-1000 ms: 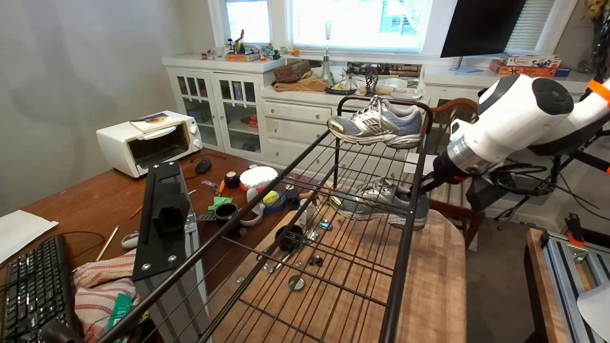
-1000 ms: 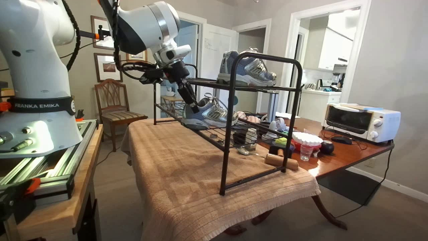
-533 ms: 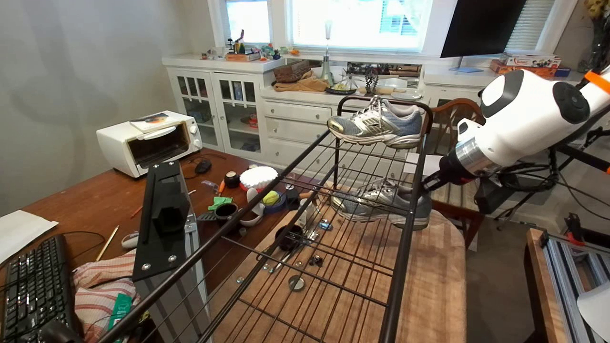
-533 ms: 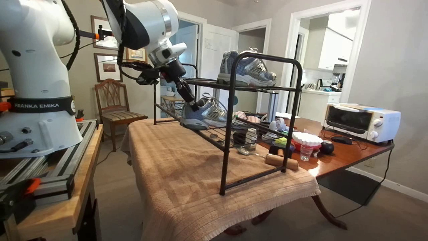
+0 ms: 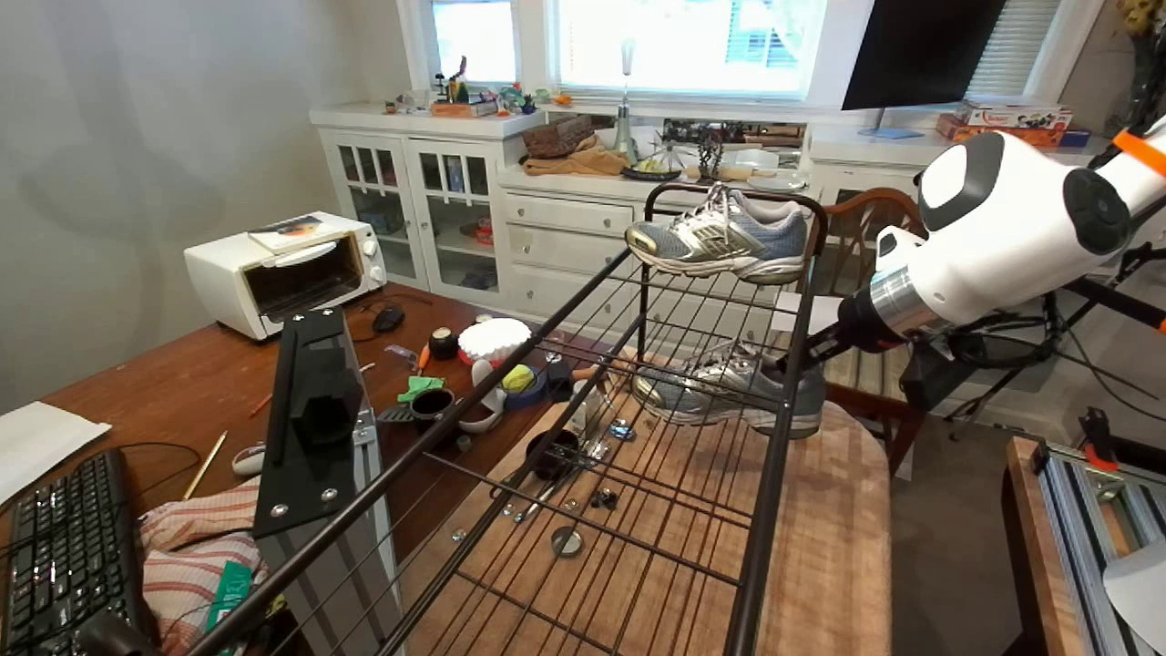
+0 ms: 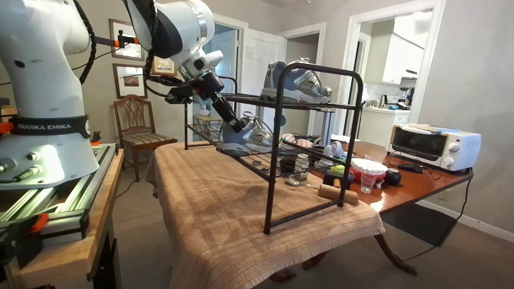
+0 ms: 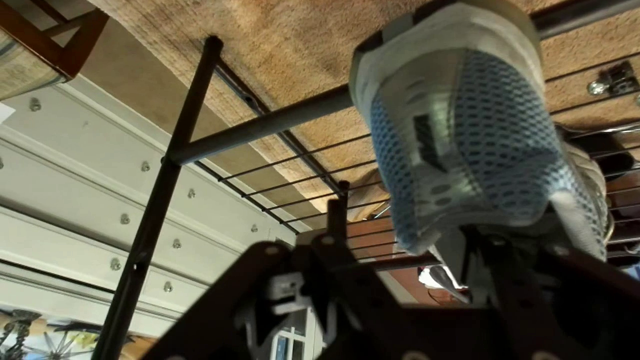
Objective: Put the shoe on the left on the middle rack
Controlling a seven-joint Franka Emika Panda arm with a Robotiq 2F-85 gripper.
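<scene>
The grey-silver mesh sneaker (image 6: 257, 136) stands on the middle rack (image 6: 253, 168), the wire tier below the top one. It also shows in an exterior view (image 5: 811, 401), partly behind rack wires. In the wrist view its heel (image 7: 500, 140) sticks out over the rack's front rail (image 7: 265, 127). My gripper (image 7: 405, 235) is at the shoe's collar with its jaws apart. One finger (image 7: 337, 220) is outside the shoe, and the other is dark and partly hidden at the shoe opening. In an exterior view the gripper (image 6: 237, 126) slants down to the collar.
A look-alike sneaker (image 6: 297, 88) stands on the top wire tier, above and beside my gripper. The rack's dark end frame (image 6: 273, 168) and top rail (image 5: 765, 510) are close by. A toaster oven (image 6: 433, 148) and clutter stand on the table behind.
The arm has tilted and shifted slightly, and the fingertips now sit a little further into the collar. The shoe has slid slightly toward the robot. The other sneaker has not moved.
</scene>
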